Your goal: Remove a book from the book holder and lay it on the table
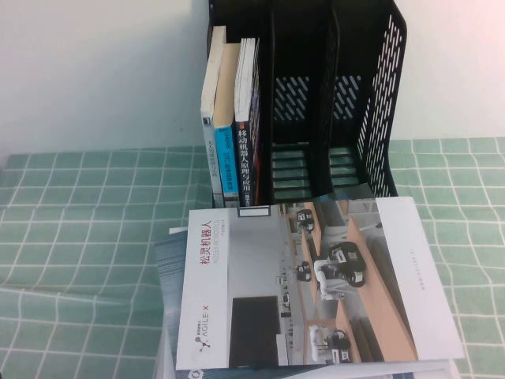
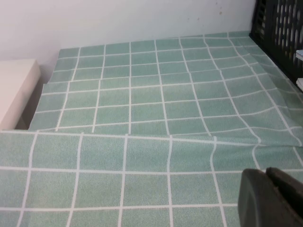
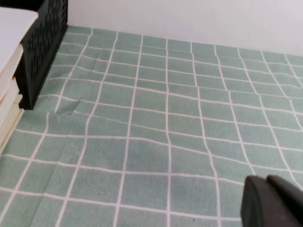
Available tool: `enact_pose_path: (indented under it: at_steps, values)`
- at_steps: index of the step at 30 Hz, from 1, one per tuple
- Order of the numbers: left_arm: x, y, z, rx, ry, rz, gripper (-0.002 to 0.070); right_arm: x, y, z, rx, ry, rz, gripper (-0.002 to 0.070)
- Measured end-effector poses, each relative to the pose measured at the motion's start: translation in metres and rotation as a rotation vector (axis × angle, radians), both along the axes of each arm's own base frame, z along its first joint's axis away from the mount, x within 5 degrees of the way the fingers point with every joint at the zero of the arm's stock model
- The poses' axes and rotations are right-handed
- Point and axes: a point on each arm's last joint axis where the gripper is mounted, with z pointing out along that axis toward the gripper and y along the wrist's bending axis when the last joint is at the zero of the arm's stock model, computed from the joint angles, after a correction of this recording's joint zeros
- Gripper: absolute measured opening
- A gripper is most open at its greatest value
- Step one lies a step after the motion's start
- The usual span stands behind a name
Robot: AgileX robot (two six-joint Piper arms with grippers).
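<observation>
Books stood in the tall black slotted book holder (image 1: 316, 103) on the green-checked bench (image 1: 79, 237). A white-grey brochure (image 1: 316, 284) lay on a stack in front. The left gripper (image 2: 272, 198) and the right gripper (image 3: 272, 201) hovered low over bare cloth either side, both pressed together. No thick black-covered book could be seen lying out.

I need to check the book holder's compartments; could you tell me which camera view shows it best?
The high view: the book holder shows all three compartments, books in the leftmost. The left wrist view catches only a corner, the right wrist view only a side wall.

Books (image 1: 234, 118) upright in the holder's (image 1: 379, 103) left compartment, at the table's (image 1: 79, 221) rear; brochure (image 1: 316, 284) atop a stack before it.
</observation>
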Motion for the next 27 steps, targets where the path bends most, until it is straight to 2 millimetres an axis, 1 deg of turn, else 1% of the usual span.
enact_pose_path:
  at_steps: [27]
  values:
    - [0.0000,0.0000,-0.0002,0.000,0.002,0.000,-0.0003,-0.0004,0.0000,-0.0013,0.001,0.015,0.000,-0.0002]
